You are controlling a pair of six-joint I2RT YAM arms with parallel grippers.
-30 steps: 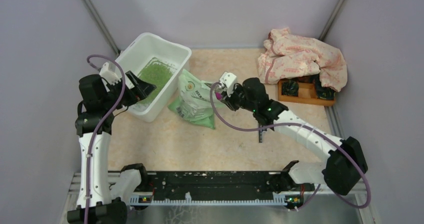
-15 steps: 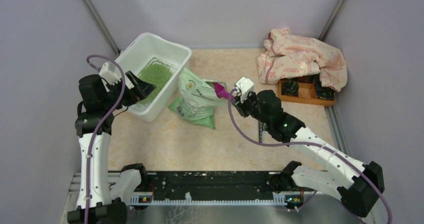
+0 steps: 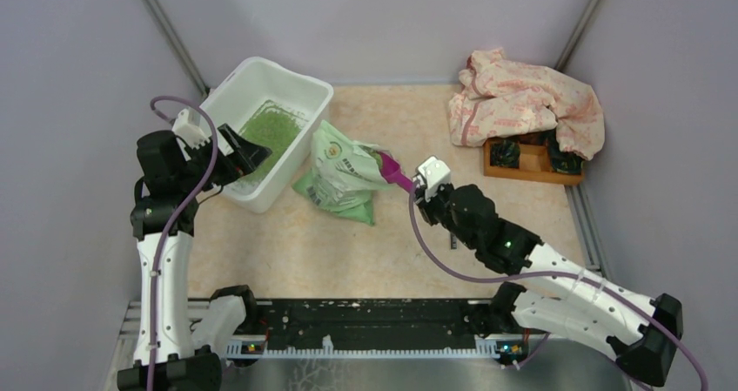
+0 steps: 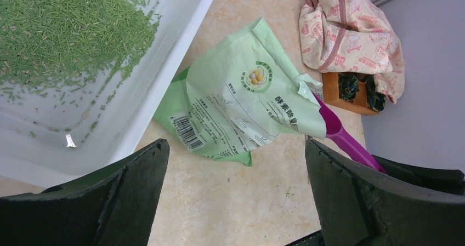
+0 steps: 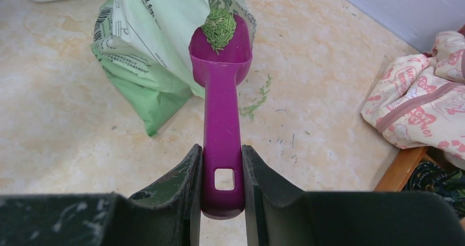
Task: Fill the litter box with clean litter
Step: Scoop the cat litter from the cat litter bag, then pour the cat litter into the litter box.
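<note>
The right hand (image 5: 221,166) is clamped on the handle of a purple scoop (image 5: 221,98). The scoop's bowl, straight ahead of the fingers, carries a small heap of green litter (image 5: 219,26) and sits against the opening of a light green bag (image 5: 148,49). A few stray granules (image 5: 256,101) lie on the bench (image 5: 71,131) just right of the bowl. The left hand (image 4: 236,158) is spread wide and empty, over the near rim of the white litter box (image 4: 175,35). A patch of litter lies inside the box, ahead and left of it.
</note>
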